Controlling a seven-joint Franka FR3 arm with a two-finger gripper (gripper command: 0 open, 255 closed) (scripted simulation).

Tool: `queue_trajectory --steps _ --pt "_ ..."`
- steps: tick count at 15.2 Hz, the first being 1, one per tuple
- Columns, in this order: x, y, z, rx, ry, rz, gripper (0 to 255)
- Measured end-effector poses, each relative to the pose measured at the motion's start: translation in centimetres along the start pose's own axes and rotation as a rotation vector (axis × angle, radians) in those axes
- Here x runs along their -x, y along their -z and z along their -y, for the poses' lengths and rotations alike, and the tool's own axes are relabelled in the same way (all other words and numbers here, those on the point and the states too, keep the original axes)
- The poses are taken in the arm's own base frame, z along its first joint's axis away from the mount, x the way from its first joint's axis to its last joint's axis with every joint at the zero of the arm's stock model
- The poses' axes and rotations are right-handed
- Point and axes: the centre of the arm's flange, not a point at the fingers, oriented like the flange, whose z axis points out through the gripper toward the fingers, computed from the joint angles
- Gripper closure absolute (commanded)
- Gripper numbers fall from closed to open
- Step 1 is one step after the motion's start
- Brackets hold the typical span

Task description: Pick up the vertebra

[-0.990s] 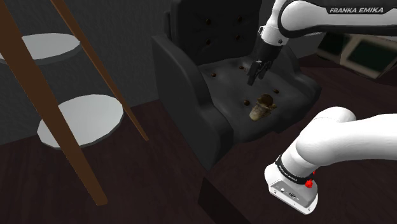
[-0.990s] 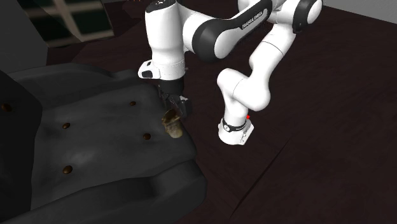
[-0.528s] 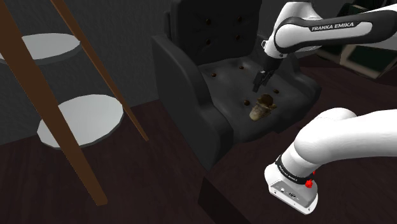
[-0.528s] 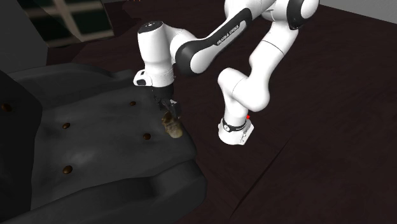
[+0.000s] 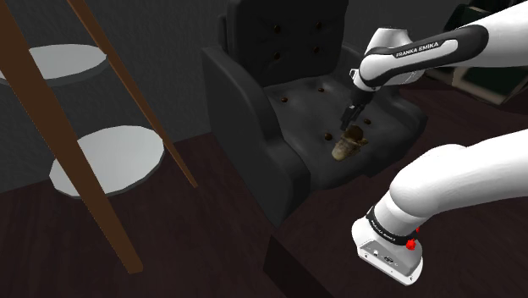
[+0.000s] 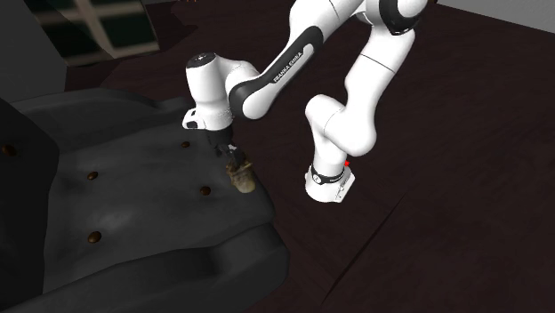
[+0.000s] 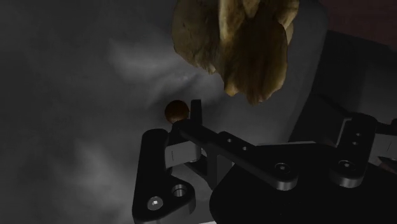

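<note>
Gripper (image 5: 347,123) has come down and across the seat over the last second. It now hangs just above the vertebra (image 5: 346,146), at the end nearer the chair back. Vertebra unmoved: a tan, knobbly bone lying on the seat of the dark armchair (image 5: 254,118), towards the front edge, near a brown button stud (image 7: 175,112). Wrist view: fingers spread, nothing between them, bone just ahead of the tips. Judgement: approach nearly done, with a short further descent and the closing still to do
</note>
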Motion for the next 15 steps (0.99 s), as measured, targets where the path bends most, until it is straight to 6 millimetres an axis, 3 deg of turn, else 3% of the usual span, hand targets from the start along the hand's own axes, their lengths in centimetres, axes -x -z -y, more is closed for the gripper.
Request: queue_trajectory --steps 6,7,15 --pt "-0.1 -3.0 -0.2 0.001 0.001 0.000 0" --pt "-0.1 -3.3 -0.3 0.001 0.001 0.000 255" --pt "-0.1 -3.5 -0.4 0.002 0.001 -0.001 255"
